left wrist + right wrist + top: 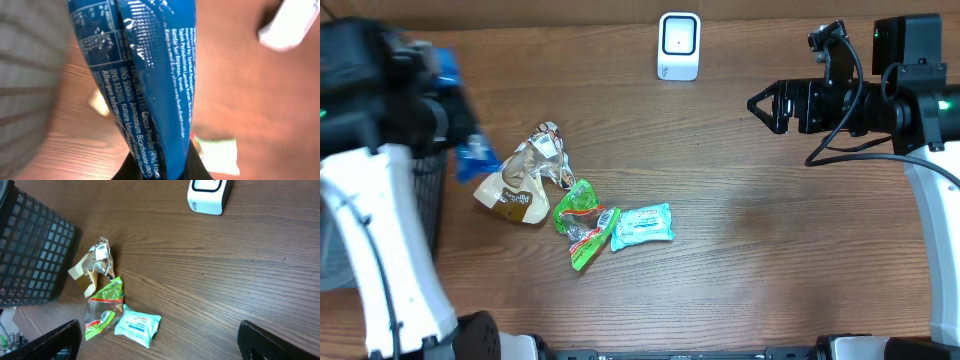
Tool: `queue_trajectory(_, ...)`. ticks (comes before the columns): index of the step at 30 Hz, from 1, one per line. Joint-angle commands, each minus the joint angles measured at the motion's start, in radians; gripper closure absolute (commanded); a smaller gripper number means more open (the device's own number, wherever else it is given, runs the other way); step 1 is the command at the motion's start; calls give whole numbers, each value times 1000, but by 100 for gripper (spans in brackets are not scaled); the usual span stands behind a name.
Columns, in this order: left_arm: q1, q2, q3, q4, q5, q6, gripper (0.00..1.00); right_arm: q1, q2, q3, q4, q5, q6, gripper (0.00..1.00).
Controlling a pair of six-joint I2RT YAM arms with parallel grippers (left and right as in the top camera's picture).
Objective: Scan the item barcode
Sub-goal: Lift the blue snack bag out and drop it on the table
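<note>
One blue pkt [150,75] in L gripper [159,174]

Left side smeared, frame edges clipping things
Overhead: left arm [380,110] and blue packet [473,160] motion-blurred, upper left. Left wrist: packet top cut off, fine print partly unreadable, background blurred, white scanner [292,22] clipped upper right. Right wrist: mesh basket [30,255] cut by left edge, scanner top cropped.

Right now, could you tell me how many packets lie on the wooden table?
3: crinkled brown-and-clear packet leftmost, green plastic packet middle, pale teal packet rightmost; the left arm may hide others.
</note>
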Motion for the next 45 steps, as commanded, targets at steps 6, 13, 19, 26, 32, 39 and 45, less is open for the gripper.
queue_trajectory(6,-315,100,-311,217,296,28,96,2,-3,26,7,-2,0,0)
queue_trajectory(13,-560,273,-455,388,379,-113,96,2,-3,26,5,-2,0,0)
queue_trajectory(19,-737,428,-459,475,367,-123,96,2,-3,26,4,-2,0,0)
queue_trajectory(26,-771,494,-459,443,106,-386,96,2,-3,26,4,-2,0,0)
queue_trajectory(32,-763,492,-458,364,-53,-499,96,2,-3,26,7,-2,0,0)
queue_trajectory(39,-711,492,-457,307,-134,-547,96,2,-2,26,4,-2,1,0)
queue_trajectory(45,-689,484,-364,267,116,-208,46,2,-2,26,23,-2,1,0)
